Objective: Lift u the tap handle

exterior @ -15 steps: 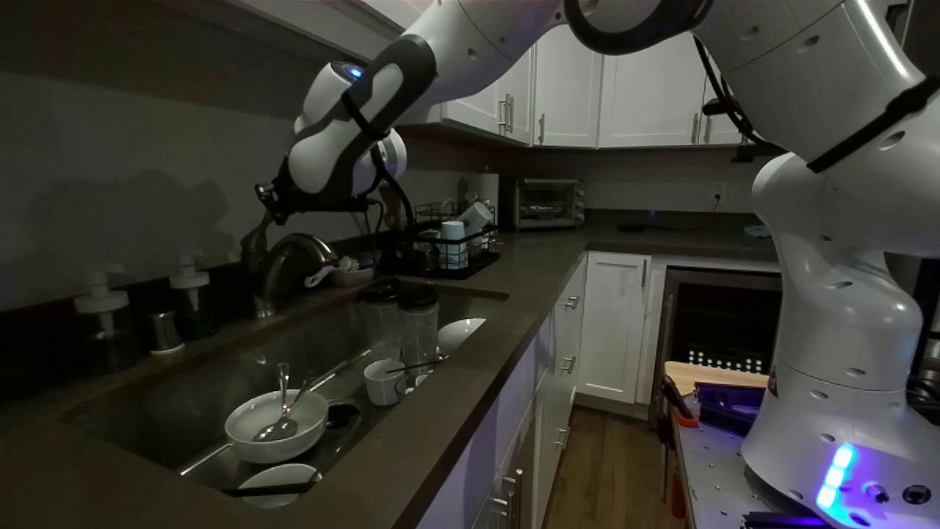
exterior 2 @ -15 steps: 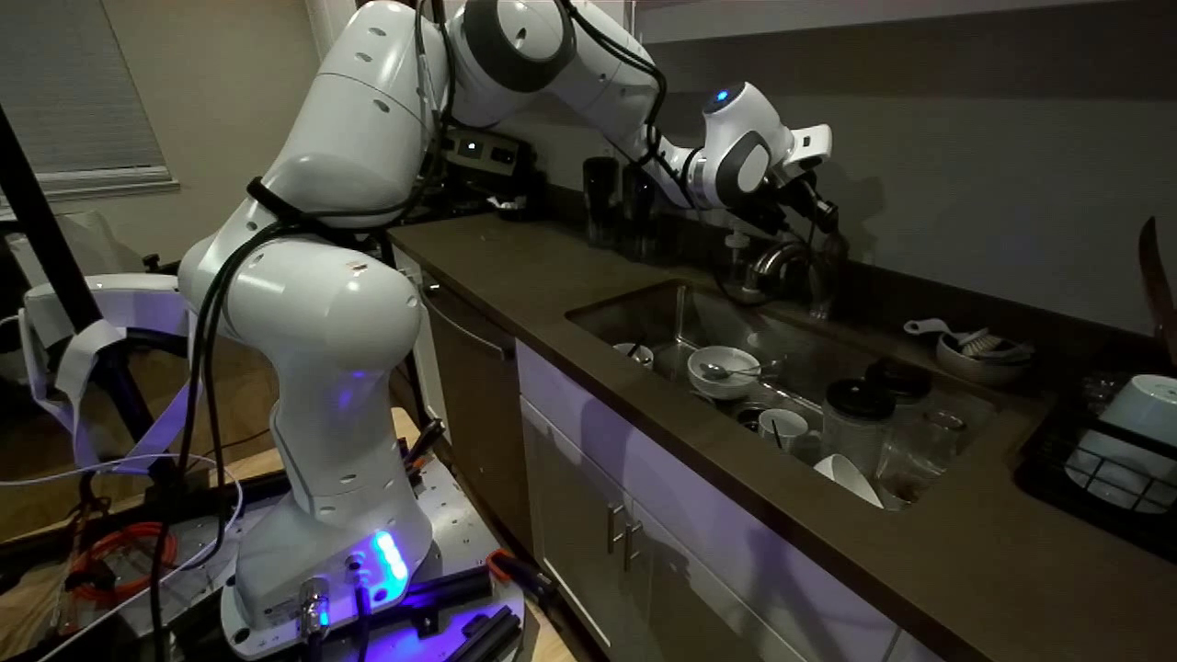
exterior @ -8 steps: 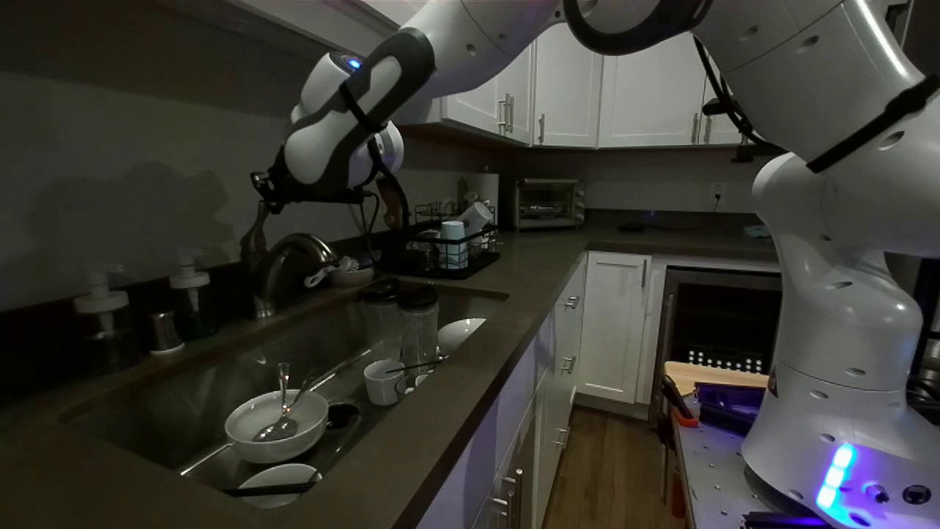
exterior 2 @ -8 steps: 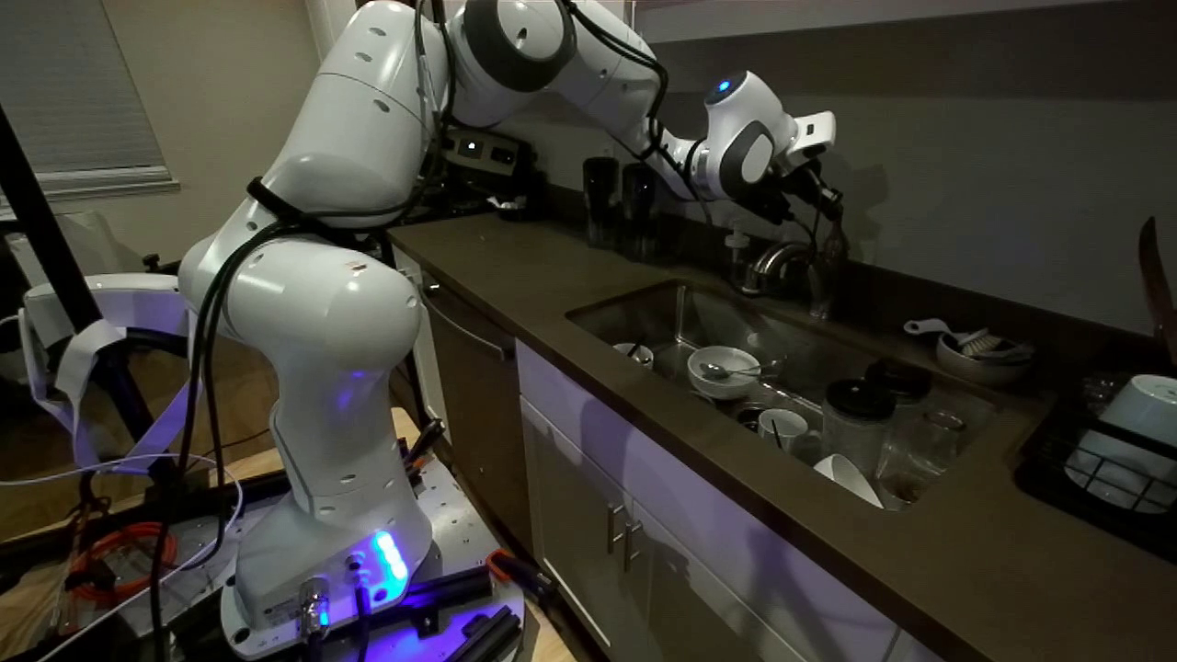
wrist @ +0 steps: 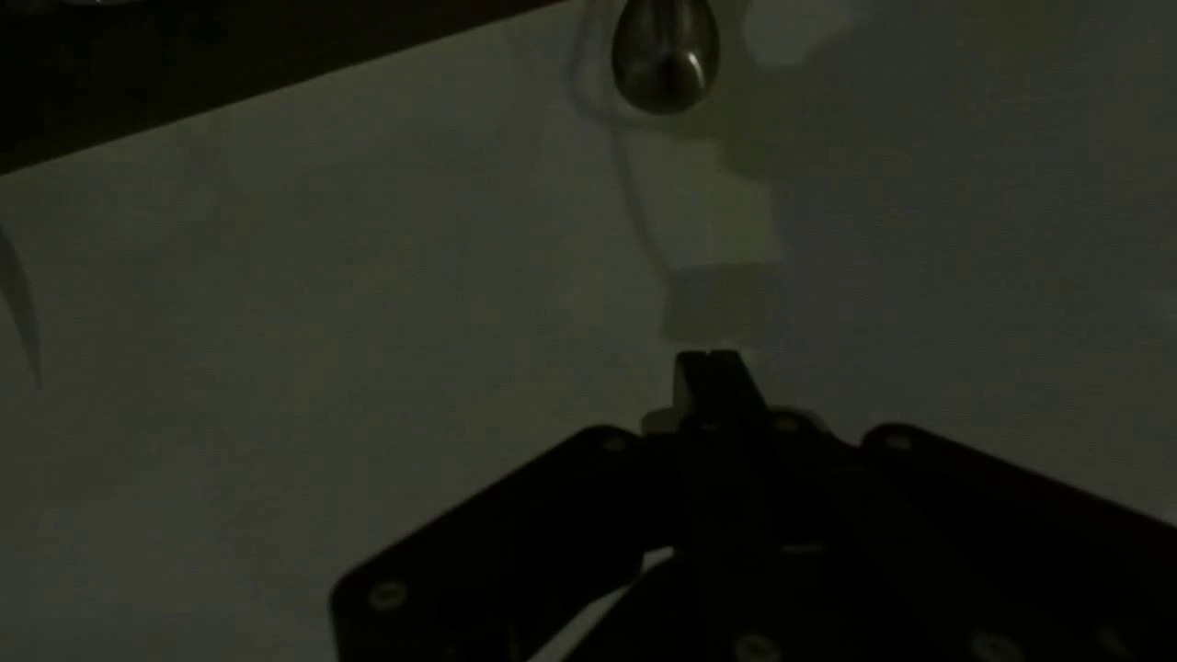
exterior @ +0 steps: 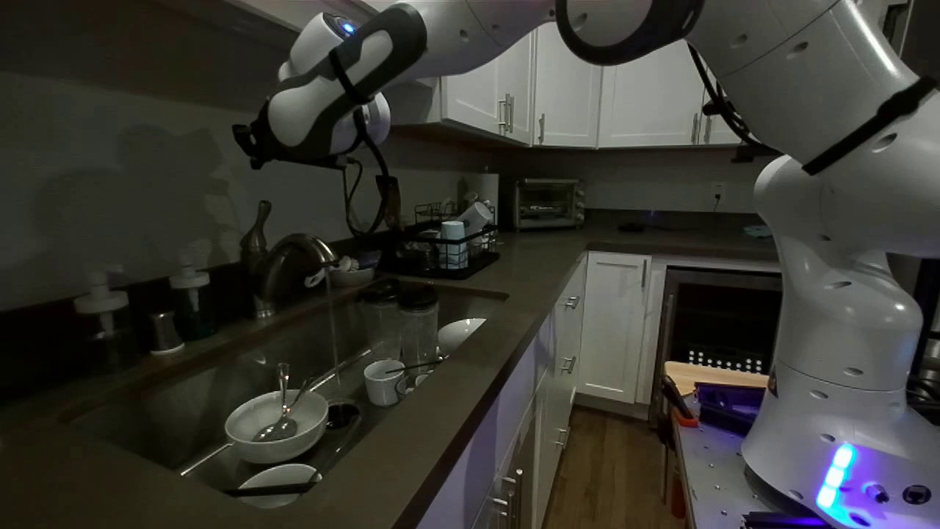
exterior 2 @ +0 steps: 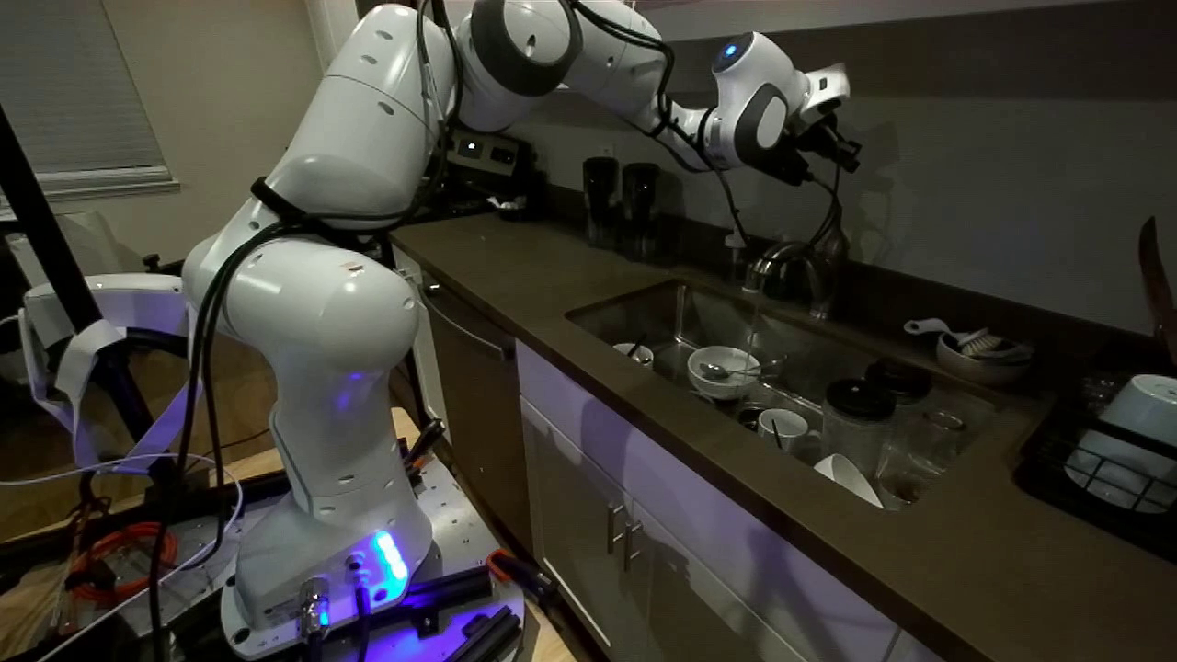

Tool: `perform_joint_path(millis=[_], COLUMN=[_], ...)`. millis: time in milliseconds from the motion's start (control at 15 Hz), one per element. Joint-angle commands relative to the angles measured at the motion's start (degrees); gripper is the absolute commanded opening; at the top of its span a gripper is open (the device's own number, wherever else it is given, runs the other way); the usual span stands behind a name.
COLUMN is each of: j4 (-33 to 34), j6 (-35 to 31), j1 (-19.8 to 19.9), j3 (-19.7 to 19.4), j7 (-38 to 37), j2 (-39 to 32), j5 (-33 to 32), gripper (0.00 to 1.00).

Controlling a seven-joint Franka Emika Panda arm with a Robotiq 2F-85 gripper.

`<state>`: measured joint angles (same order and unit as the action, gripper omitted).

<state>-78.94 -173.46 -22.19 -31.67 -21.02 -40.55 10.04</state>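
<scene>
Tap handle (exterior: 255, 234) lies below my claw (wrist: 707, 357), clearly apart from it. In an exterior view it stands behind the sink (exterior: 209, 382), its long axis near upright, slightly tilted, the free end pointing up to where I hang. The wrist view catches it at the top edge, cut off, beyond my two fingertips (wrist: 691, 364), which are pressed together with nothing pinched between them. Mine is the only arm (exterior 2: 322, 303) to be seen, so any reach falls to me. Another lift, I judge, would mean coming down from above and hooking beneath the handle; but water (exterior: 333, 323) falls in a thin thread from the spout (exterior: 283, 255), so I take the lifting as done, and keeping clear seems the likelier call.

Dull metal makes the handle, smooth and drop-shaped, with one bright glint near its rounded tip. The spout arches over like a hook of the same greyish metal. Behind spreads a flat matte wall (wrist: 368, 368), grey and dimly lit. Lower down, the sink has smooth metallic sides, and in it sits a glossy white bowl (exterior: 257, 450), a shiny spoon (exterior: 276, 430) leaning inside
</scene>
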Motion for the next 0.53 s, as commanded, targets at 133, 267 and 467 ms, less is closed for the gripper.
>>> perform_joint_path(millis=[133,267,467], j4=[-0.56,-3.89,-7.88], j6=[-0.91,-2.73,-5.7], j1=[1.12,1.78,4.0], j3=[2.34,5.65,11.31], j7=[-0.17,1.36,2.65], j2=[0.05,2.26,4.77], j5=[1.14,1.52,1.66], gripper=[0.04,0.04,0.04])
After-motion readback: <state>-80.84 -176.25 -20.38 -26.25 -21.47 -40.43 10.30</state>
